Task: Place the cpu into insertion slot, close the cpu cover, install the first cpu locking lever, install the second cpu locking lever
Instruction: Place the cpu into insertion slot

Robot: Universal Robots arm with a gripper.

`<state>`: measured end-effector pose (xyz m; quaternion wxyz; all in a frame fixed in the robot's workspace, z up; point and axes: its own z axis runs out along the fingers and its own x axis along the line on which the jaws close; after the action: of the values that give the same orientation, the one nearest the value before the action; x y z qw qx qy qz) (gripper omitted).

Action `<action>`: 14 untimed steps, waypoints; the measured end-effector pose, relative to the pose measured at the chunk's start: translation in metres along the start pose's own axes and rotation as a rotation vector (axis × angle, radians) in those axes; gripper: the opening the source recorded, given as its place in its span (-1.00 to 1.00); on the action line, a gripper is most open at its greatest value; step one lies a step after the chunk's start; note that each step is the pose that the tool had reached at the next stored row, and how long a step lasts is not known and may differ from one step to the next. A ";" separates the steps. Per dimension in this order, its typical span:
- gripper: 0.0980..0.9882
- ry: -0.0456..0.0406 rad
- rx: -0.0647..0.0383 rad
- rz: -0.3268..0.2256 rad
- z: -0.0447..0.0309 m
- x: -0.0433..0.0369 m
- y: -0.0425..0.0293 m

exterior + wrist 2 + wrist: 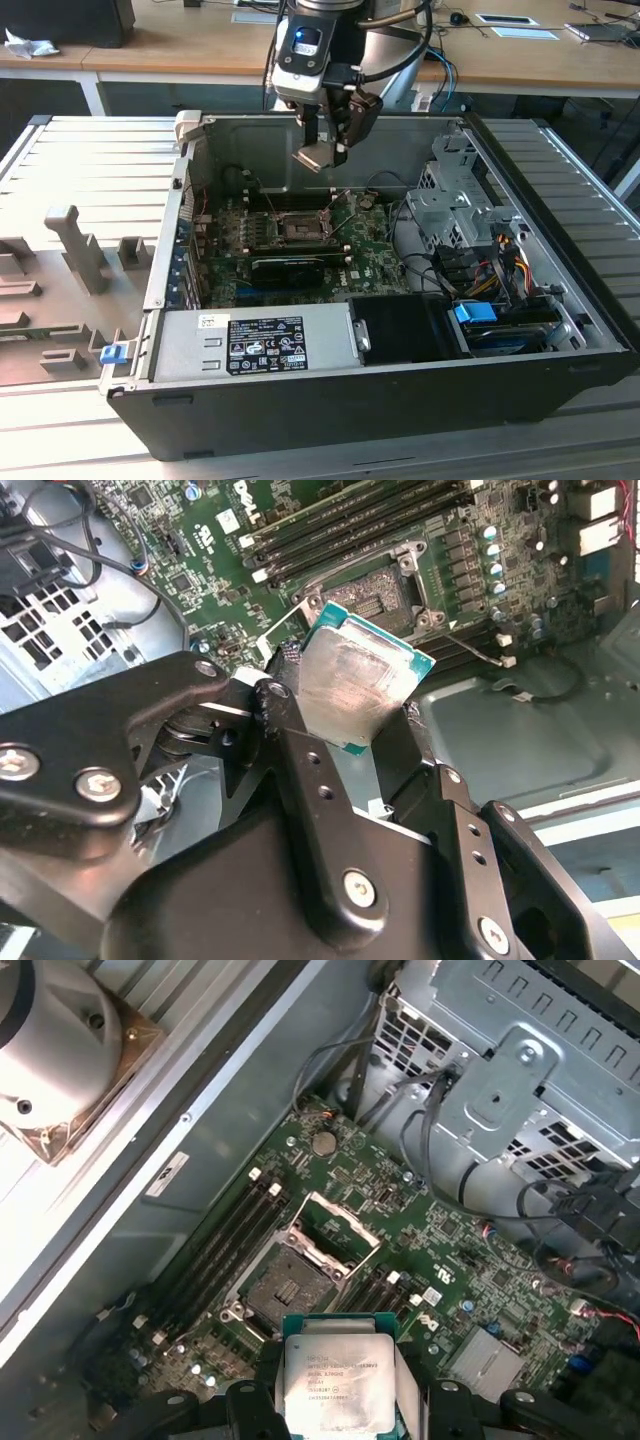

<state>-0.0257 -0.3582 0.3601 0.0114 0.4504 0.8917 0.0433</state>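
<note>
Black two-fingered gripper (345, 712) pinching the small square, silver-topped cpu (338, 1380) by its edges, held in the air above the square black insertion slot (285, 1297). The thin silver-framed cpu cover (338, 1228) stands raised. The chip likely needs lowering flat and square to the socket.

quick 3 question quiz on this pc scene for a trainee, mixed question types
1. Short answer: what does the tool grip?
2. True or false: the insertion slot on the motherboard is empty.
3. Multiple choice: the cpu cover is A) closed flat, B) raised open, C) lying outside the case.

Key: 1 the cpu, held above the board; 2 true; 3 B.
</note>
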 end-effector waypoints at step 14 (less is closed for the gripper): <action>-0.02 -0.0136 -0.003 0.155 0.0017 0.0000 -0.0002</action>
<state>-0.0257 -0.3583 0.3584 0.0147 0.5184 0.8539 0.0423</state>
